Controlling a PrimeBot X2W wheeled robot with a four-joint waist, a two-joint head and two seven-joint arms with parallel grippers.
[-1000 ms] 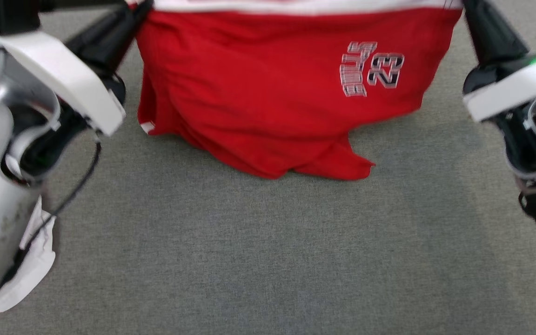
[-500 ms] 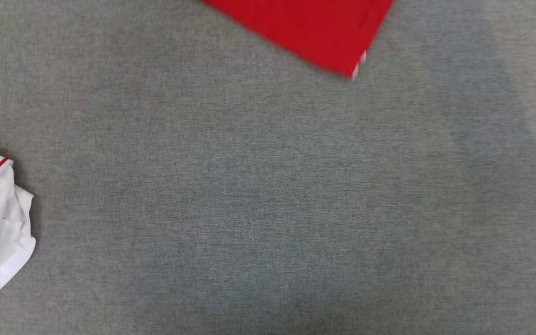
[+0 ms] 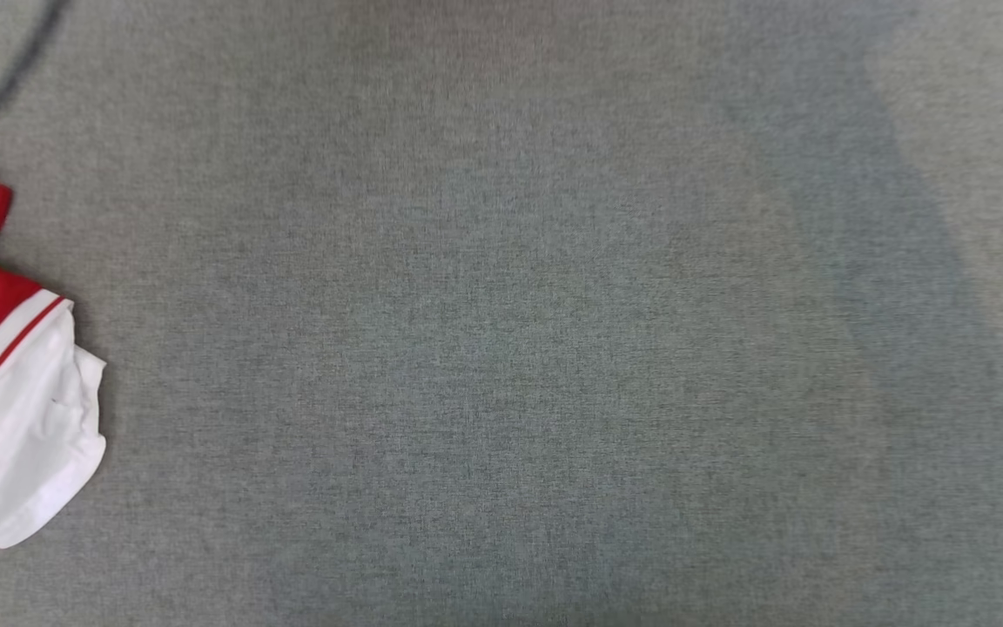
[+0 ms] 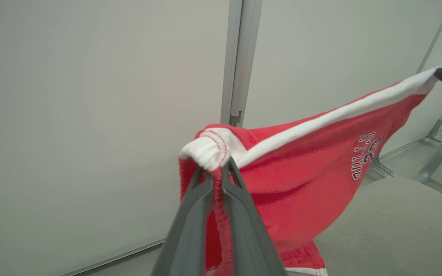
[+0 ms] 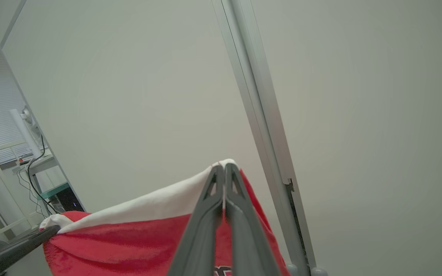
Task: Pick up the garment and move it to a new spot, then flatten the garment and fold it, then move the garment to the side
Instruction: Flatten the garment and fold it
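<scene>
Carpet head-view; left tool, right tool, garment wrist-view

Grey fabric surface, red-and-white cloth lying at left edge

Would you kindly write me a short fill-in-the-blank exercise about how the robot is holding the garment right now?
1. The garment is mostly ___ with a white band along its top edge.
2. The left gripper is ___ on one end of that band.
3. The right gripper pinches the other end, so the garment hangs between ___ grippers.
4. The carpet is plain ___.

Missing words: red; shut; two; grey.
</scene>
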